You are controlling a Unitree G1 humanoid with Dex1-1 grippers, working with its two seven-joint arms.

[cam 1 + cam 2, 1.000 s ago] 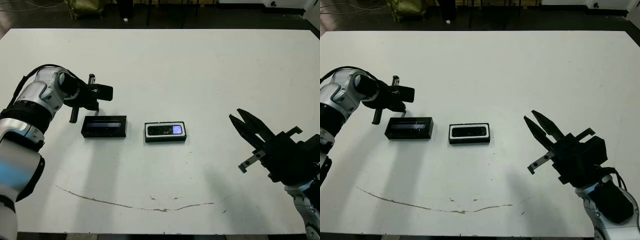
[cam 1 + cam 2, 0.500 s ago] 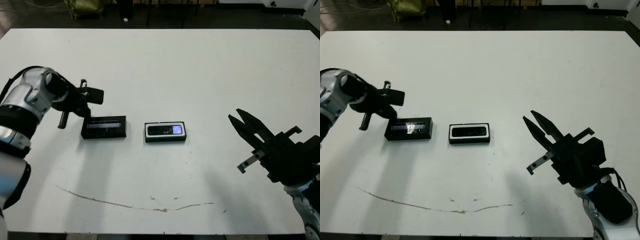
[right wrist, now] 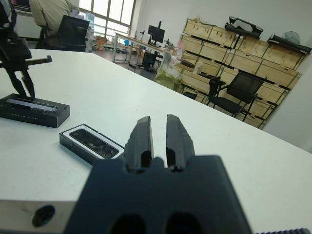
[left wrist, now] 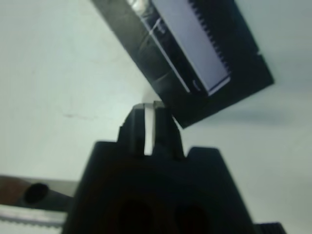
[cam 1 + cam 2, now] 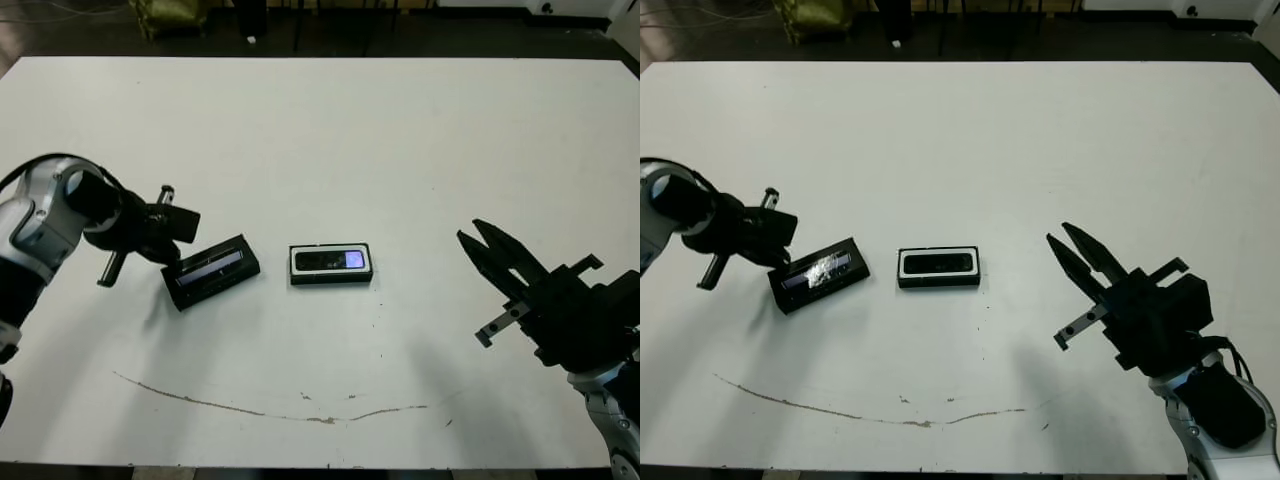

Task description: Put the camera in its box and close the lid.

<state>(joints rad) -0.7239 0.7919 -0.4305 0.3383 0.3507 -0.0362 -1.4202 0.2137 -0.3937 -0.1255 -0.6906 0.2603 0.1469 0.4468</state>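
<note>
camera in the box, lid lying beside it, skewed

the left gripper [image 5: 172,252] is low over the white table [image 5: 400,140], and its tip is at the near-left end of the lid [image 5: 211,271]. in the left wrist view its two fingers [image 4: 146,127] are pressed together, with only a thin light line between them, and their tip sits right at the lid's edge; they are not pinching it, and i cannot tell for sure whether they touch it. the lid lies flat on the table, turned at an angle, so its far end points away from this gripper toward the box [image 5: 331,264]. its shiny strip catches light.

the box is just beyond the lid's far end, close to it but apart, and straight with the table edge. the camera [image 5: 332,261] lies inside it, with the bluish-purple patch on the side away from the left gripper. the box is not covered.

the right gripper [image 5: 484,247] hovers above the table, well apart from the box on the opposite side from the lid. its fingers [image 3: 140,141] point toward the box and are a little spread, with a narrow gap, and hold nothing.

a thin brownish curved mark [image 5: 260,408] runs on the table, nearer to the robot than both grippers.
</note>
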